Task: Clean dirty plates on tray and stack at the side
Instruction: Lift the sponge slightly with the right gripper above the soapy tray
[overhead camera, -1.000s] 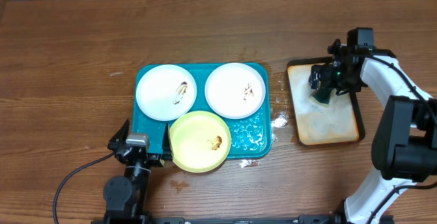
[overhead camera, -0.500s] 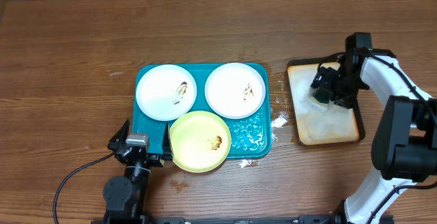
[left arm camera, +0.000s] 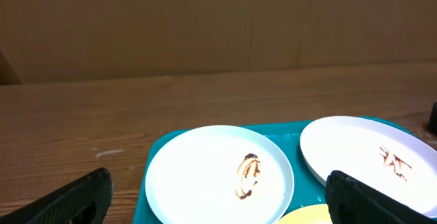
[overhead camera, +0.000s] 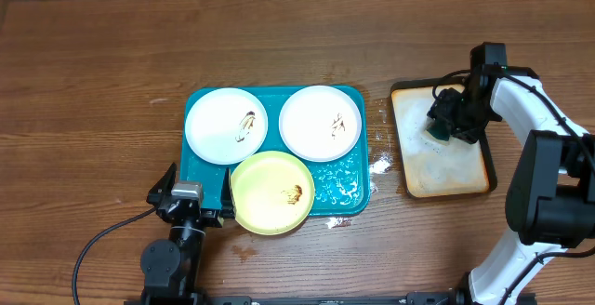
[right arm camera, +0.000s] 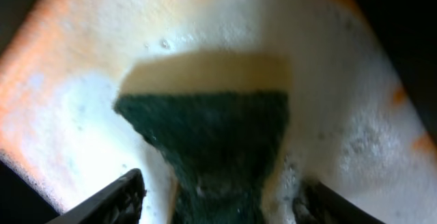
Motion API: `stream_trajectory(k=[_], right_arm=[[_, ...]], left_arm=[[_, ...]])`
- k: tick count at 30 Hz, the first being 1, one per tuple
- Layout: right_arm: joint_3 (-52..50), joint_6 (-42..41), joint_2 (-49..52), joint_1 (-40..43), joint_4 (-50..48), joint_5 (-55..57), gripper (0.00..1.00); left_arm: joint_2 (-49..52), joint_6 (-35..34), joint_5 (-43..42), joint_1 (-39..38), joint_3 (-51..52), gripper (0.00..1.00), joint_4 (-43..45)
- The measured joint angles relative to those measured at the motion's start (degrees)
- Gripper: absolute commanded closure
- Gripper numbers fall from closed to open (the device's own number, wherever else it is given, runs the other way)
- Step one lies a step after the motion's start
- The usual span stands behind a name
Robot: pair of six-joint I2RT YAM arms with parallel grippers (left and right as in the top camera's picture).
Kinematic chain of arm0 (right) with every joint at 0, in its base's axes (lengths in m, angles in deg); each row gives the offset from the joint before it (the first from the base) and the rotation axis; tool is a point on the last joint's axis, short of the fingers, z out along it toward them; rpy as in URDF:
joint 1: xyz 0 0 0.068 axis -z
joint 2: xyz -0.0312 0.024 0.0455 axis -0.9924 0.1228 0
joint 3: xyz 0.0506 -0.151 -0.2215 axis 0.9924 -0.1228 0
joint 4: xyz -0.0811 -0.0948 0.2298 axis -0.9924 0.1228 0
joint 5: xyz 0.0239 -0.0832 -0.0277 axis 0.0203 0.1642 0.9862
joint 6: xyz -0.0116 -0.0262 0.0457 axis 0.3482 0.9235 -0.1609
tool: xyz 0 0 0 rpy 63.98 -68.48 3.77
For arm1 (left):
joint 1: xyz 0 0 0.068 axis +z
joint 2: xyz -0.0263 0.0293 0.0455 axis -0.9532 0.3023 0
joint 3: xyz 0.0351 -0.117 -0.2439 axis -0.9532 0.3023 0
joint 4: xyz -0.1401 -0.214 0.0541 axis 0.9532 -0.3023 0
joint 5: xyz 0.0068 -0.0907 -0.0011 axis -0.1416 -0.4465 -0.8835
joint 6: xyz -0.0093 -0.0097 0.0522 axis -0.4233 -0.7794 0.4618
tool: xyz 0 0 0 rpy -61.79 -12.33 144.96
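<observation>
Main thing that could be botched here is the pickup of the sponge. It's soaked and sitting in foam on the tan tray, so if it's pinched only at its narrow near end it could be squeezed out sideways or dropped on the table on the way over, with suds dripped across the wood. The right gripper is seen spread open with a finger on each side of the sponge and foam showing in the gaps, so nothing is gripped yet as far as can be told. The left gripper is also wide open and empty, held up at the near-left corner of the teal tray. The plates are well apart from the right gripper, over on the teal tray. The left white plate and right white plate are set side by side at the back. The yellow-green plate is in front, hanging over the near rim, so it could be tipped if scrubbed hard. Brown smears are seen on all three, and none is stacked yet.
</observation>
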State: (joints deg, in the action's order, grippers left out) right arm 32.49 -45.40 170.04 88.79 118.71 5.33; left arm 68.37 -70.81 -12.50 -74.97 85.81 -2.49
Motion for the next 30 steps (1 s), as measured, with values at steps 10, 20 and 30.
stream_trajectory(k=[10,20,30], right_arm=[[0.0,1.1,0.0,0.0,-1.9,0.6,0.96],[0.0,1.2,0.0,0.0,-0.7,1.0,0.96],[0.0,1.9,0.0,0.0,-0.5,1.1,0.96]], left_arm=[[0.0,0.0,0.0,0.0,0.0,0.0,0.0],[0.0,0.0,0.0,0.0,0.0,0.0,0.0],[0.0,0.0,0.0,0.0,0.0,0.0,0.0]])
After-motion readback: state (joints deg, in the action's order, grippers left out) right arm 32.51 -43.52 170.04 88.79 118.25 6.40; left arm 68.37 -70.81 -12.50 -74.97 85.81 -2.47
